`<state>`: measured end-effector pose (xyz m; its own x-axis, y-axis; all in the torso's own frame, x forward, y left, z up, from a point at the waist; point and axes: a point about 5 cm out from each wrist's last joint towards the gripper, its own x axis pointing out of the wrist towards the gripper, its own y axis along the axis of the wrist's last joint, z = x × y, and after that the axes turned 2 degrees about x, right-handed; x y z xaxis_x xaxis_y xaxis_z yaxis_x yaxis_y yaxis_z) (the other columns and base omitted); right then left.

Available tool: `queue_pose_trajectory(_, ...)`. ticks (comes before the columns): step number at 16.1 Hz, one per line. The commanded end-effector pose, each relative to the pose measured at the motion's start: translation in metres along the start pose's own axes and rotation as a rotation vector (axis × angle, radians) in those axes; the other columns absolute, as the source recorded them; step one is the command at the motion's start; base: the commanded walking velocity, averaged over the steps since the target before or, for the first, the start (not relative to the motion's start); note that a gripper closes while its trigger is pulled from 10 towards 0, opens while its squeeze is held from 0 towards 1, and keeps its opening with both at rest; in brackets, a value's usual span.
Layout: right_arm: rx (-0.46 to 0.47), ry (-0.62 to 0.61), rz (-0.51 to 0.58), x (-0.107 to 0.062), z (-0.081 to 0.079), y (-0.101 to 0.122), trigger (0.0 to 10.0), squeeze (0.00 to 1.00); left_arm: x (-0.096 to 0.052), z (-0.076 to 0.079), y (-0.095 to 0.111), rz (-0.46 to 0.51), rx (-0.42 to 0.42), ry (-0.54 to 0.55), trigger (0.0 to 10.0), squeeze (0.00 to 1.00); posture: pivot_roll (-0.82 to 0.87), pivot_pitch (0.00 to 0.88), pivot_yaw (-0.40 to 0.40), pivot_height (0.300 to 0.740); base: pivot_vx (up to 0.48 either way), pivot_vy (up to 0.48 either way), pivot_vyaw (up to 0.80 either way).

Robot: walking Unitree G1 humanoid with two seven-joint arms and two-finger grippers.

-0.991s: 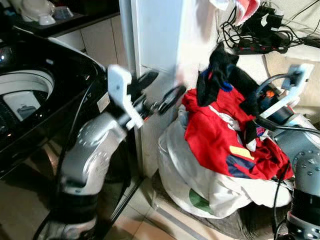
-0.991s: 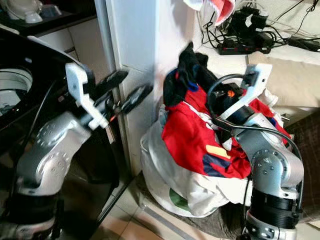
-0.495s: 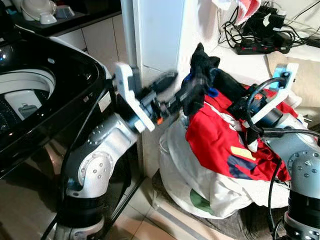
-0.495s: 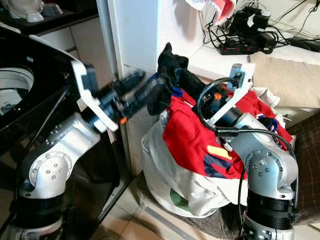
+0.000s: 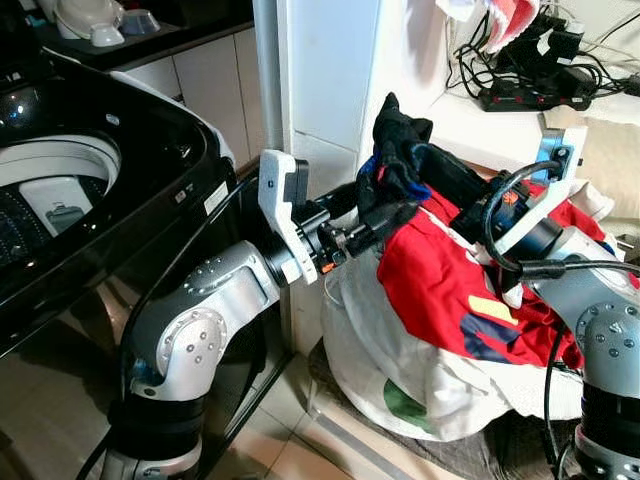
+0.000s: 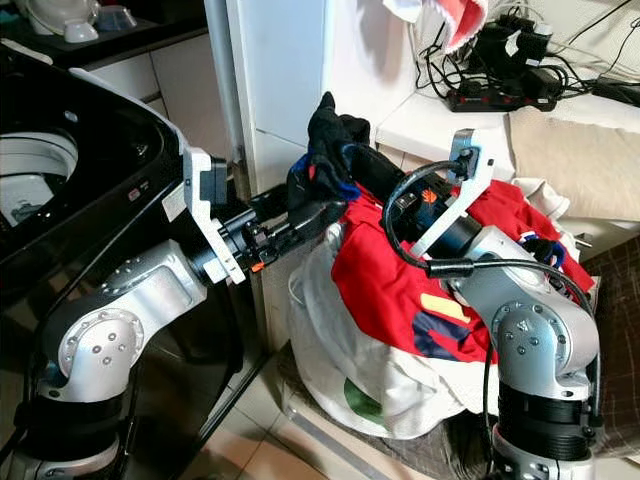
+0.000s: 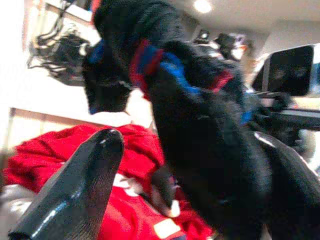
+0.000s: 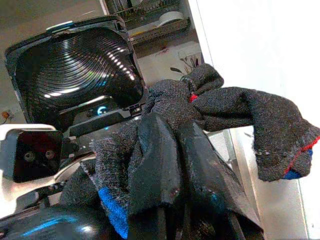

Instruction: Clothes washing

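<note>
A black knitted garment (image 5: 400, 140) with red and blue trim is held up above the laundry pile. My right gripper (image 8: 170, 130) is shut on it, reaching in from the right (image 6: 372, 168). My left gripper (image 5: 385, 200) comes in from the washer side and is open, one finger (image 7: 95, 170) on each side of the cloth's hanging part (image 7: 200, 125). Beneath lies a red garment (image 5: 440, 280) on top of a full white laundry bag (image 5: 370, 340). The black top-loading washing machine (image 5: 150, 130) stands at the left with its drum (image 5: 50, 185) uncovered.
A white cabinet panel (image 5: 320, 80) rises between the washer and the laundry pile. A power strip with tangled cables (image 5: 520, 80) lies on the ledge behind. A beige cushion (image 6: 570, 140) is at the right. Bowls (image 5: 90, 20) sit on the counter behind the washer.
My left arm has swung from in front of the cabinet over to the pile, and its fingers now straddle the black garment. The right gripper still holds the garment.
</note>
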<state>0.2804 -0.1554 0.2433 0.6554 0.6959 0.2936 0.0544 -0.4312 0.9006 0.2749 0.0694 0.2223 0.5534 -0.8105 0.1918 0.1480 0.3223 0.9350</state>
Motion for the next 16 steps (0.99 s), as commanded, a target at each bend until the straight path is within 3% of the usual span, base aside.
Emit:
queue_pose_trajectory(1, -0.015, 0.009, -0.005, -0.0007, -0.0034, 0.0011, 0.0, 0.0, 0.0015, -0.0022, -0.0004, -0.009, 0.017, 0.023, 0.0, 0.0, -0.03, 0.0, -0.002, 0.74, 0.0, 0.0, 0.0)
queue_pose_trajectory(3, -0.014, 0.01, -0.009, -0.0004, -0.0039, -0.0005, 0.0, 0.0, 0.0003, -0.0053, 0.0016, 0.01, 0.161, 0.058, 0.0, 0.0, -0.04, 0.0, 0.0, 0.74, 0.0, 0.0, 0.0)
queue_pose_trajectory(5, -0.013, 0.009, -0.01, -0.0005, -0.0037, -0.0013, 0.0, 0.0, -0.0002, -0.0066, 0.0016, 0.024, 0.145, 0.073, 0.0, 0.0, -0.04, 0.0, 0.0, 0.74, 0.0, 0.0, 0.0)
queue_pose_trajectory(8, -0.008, 0.006, -0.013, -0.0009, -0.0028, -0.0033, 0.0, 0.0, -0.004, -0.0059, -0.0018, 0.019, 0.051, 0.046, 0.0, 0.0, -0.04, 0.0, 0.005, 0.74, 0.0, 0.0, 0.0)
queue_pose_trajectory(16, -0.004, -0.003, -0.019, -0.0021, -0.0021, -0.0076, 0.0, 0.0, -0.006, -0.005, 0.0012, 0.061, 0.037, 0.015, 0.0, 0.0, -0.04, 0.0, 0.015, 0.74, 0.0, 0.0, 0.0)
